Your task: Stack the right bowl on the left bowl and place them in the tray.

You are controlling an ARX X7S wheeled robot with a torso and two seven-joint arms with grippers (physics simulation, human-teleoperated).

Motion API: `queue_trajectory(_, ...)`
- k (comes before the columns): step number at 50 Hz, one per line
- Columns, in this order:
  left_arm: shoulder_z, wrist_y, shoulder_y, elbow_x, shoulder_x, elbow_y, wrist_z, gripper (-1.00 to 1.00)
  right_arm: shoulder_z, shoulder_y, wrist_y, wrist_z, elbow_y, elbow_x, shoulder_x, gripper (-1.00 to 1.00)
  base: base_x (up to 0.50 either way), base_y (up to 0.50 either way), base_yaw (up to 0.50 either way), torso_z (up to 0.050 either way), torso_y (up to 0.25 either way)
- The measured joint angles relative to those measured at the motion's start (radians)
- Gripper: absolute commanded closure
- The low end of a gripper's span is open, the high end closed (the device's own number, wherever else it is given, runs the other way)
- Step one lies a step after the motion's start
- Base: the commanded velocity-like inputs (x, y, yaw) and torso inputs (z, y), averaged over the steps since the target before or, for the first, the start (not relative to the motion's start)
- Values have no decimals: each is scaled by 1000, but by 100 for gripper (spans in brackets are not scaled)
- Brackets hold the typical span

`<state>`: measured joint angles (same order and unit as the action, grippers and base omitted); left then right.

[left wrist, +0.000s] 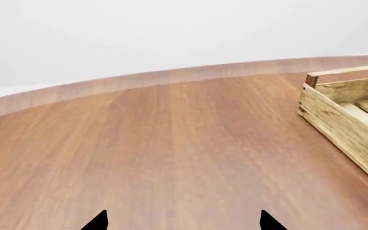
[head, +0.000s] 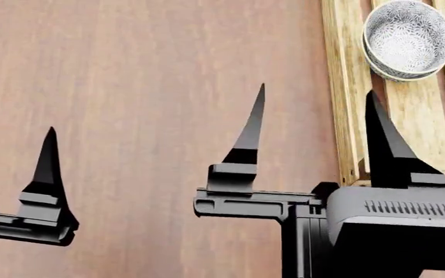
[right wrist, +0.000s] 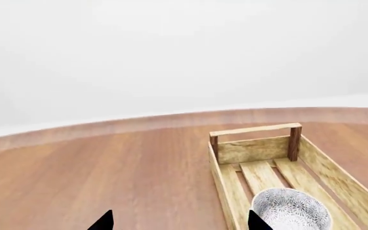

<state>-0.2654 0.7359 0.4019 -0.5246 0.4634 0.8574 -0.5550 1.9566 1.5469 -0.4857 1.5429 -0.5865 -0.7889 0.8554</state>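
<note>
Two white bowls with a fine grey pattern are nested one in the other, the upper bowl [head: 408, 35] sitting in the lower bowl [head: 390, 73]. The stack rests on the slats of the light-wood tray [head: 335, 87] at the head view's far right. In the right wrist view the top bowl [right wrist: 293, 211] shows inside the tray [right wrist: 254, 148]. My right gripper [head: 317, 90] is open and empty, short of the bowls, straddling the tray's near long wall. My left gripper [left wrist: 184, 213] is open over bare table; only one of its fingers [head: 48, 168] shows in the head view.
The brown wooden tabletop [head: 145, 87] spreads left of the tray. In the left wrist view an end of the tray [left wrist: 344, 115] with its raised rail sits to one side, and the table's curved far edge [left wrist: 171, 76] meets a plain white wall.
</note>
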Motion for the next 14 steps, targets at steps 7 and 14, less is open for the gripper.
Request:
queue_trajectory(7,-12,-10,0,11,0,-9,-1,-100,-51,-73,40,11,-29,63,13,-100,0,0,0,0,0)
queue_trajectory(14,-24,-16,1,19,-2,-16,-1,-100,-87,-121,62,13,-38,95,20,-100,0,0,0,0,0)
